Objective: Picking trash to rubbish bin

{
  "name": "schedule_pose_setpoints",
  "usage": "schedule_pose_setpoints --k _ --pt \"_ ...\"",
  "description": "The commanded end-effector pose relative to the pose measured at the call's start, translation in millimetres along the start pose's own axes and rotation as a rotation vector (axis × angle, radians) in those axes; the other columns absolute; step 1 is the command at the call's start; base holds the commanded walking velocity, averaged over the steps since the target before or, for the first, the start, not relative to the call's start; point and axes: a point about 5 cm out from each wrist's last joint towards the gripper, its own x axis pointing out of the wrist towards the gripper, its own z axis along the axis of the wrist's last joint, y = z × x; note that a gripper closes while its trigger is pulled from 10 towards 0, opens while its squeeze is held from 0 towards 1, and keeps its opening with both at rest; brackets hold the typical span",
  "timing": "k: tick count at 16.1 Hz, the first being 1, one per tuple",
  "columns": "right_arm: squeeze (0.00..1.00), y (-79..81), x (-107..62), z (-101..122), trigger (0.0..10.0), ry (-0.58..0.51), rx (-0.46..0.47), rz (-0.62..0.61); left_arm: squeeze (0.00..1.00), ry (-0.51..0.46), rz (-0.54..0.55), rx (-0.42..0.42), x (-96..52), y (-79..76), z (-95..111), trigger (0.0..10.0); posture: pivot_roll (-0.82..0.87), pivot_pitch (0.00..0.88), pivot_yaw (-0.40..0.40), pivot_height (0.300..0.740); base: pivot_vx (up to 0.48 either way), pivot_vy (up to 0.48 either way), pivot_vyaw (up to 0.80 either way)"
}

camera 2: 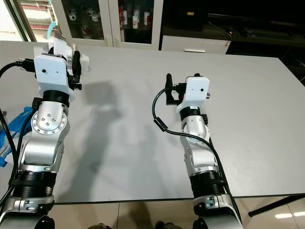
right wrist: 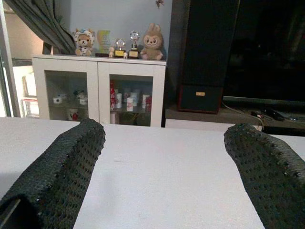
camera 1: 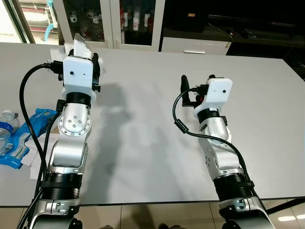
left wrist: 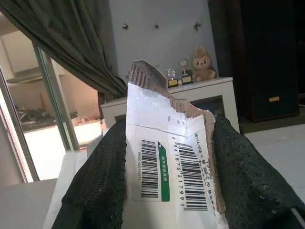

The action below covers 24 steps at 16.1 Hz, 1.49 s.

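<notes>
A torn piece of white cardboard (left wrist: 169,167) with two barcode labels stands upright between the black fingers (left wrist: 102,181) of my left gripper (left wrist: 169,130), which is shut on it. From the head views this cardboard (camera 1: 81,46) pokes up above the left wrist, raised over the far left part of the white table (camera 1: 143,124). My right gripper (right wrist: 164,143) is open with nothing between its fingers (right wrist: 62,171). It hovers well above the table's middle right (camera 1: 196,83).
A blue plastic wrapper (camera 1: 29,125), a clear plastic bottle (camera 1: 5,128) and some white paper lie at the table's left edge beside my left arm. A white glass-door cabinet (right wrist: 100,90) stands beyond the table's far edge.
</notes>
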Motion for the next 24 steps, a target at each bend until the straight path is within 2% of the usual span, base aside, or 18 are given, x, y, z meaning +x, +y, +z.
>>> schedule_pose_setpoints --k 1,10,21,24 --pt "0.00 -0.5 1.9 1.7 10.0 -0.007 0.007 0.003 0.00 -0.007 -0.001 0.007 2.5 -3.7 1.7 10.0 0.02 0.058 -0.075 0.740 0.000 0.000 0.00" --pt "0.00 1.2 1.6 -0.2 10.0 0.003 0.017 0.019 0.00 -0.017 0.005 0.007 2.5 -3.0 2.3 10.0 0.03 0.058 -0.076 0.740 0.000 0.000 0.00" --pt "0.00 3.2 -0.7 -3.7 10.0 0.019 0.012 0.042 0.00 -0.019 -0.006 0.010 0.4 -3.4 0.4 10.0 0.02 0.039 -0.072 0.740 -0.248 0.000 0.00" --pt "0.00 3.3 -0.7 -4.0 10.0 0.019 0.013 0.042 0.00 -0.017 -0.008 0.011 -0.2 -4.1 0.1 10.0 0.02 0.039 -0.072 0.740 0.000 0.000 0.00"
